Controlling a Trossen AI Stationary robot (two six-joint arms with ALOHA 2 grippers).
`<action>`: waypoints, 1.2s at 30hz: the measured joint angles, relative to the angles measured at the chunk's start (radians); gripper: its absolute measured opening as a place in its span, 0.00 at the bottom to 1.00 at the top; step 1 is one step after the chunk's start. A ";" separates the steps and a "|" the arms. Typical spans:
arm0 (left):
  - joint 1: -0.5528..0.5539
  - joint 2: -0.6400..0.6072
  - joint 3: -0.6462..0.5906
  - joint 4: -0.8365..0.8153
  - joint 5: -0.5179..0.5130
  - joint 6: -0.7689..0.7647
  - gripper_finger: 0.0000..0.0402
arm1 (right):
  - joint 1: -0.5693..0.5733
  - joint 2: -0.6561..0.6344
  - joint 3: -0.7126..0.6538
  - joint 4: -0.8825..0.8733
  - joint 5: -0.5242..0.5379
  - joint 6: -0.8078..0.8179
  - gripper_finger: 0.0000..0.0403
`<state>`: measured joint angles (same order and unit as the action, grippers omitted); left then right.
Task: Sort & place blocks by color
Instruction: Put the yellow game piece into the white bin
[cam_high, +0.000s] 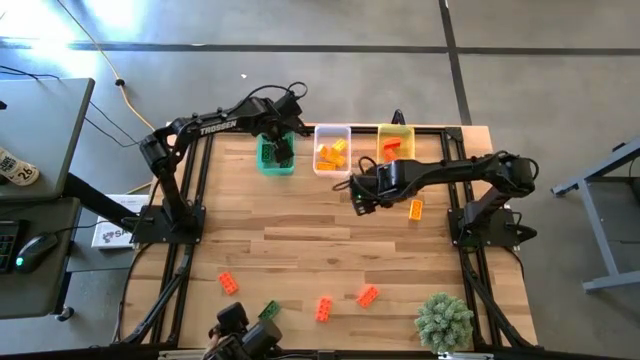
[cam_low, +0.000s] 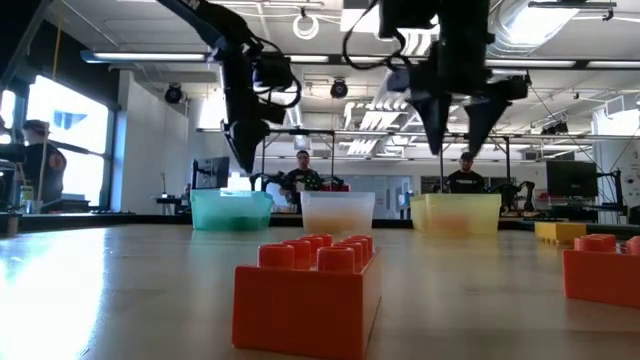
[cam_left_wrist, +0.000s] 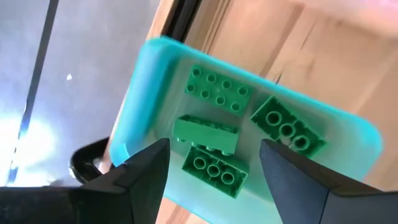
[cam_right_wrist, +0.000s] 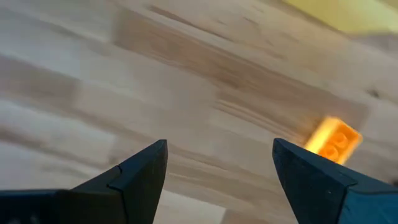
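Inside the teal bin (cam_left_wrist: 143, 93), four green blocks (cam_left_wrist: 217, 91) lie loose, long axes at differing angles, one of them on its side; the bin walls enclose them closely. Directly above this bin, the left gripper (cam_left_wrist: 214, 171) hangs with fingers spread wide, holding nothing. Beside the teal bin stand the clear bin (cam_high: 332, 150) and yellow bin (cam_high: 396, 142). In front of these, the right gripper (cam_high: 357, 197) hovers wide apart and empty over bare table (cam_high: 300, 240), near a yellow block (cam_right_wrist: 333, 140). Orange-red blocks (cam_high: 367, 295) lie scattered far from the bins.
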<state>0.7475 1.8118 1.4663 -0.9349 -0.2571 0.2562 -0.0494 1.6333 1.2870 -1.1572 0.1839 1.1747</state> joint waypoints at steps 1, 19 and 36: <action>-0.004 0.000 0.019 -0.013 0.003 0.000 0.59 | 0.000 -0.002 -0.018 -0.005 0.000 0.024 0.69; -0.131 -0.002 0.159 -0.093 0.014 0.054 0.59 | 0.000 -0.077 -0.345 -0.011 0.040 0.410 0.69; -0.147 -0.002 0.159 -0.092 0.009 0.053 0.59 | -0.001 -0.185 -0.638 0.285 0.042 0.601 0.68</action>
<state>0.6006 1.8103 1.6249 -1.0267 -0.2483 0.3088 -0.0502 1.4481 0.6486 -0.8722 0.2259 1.7756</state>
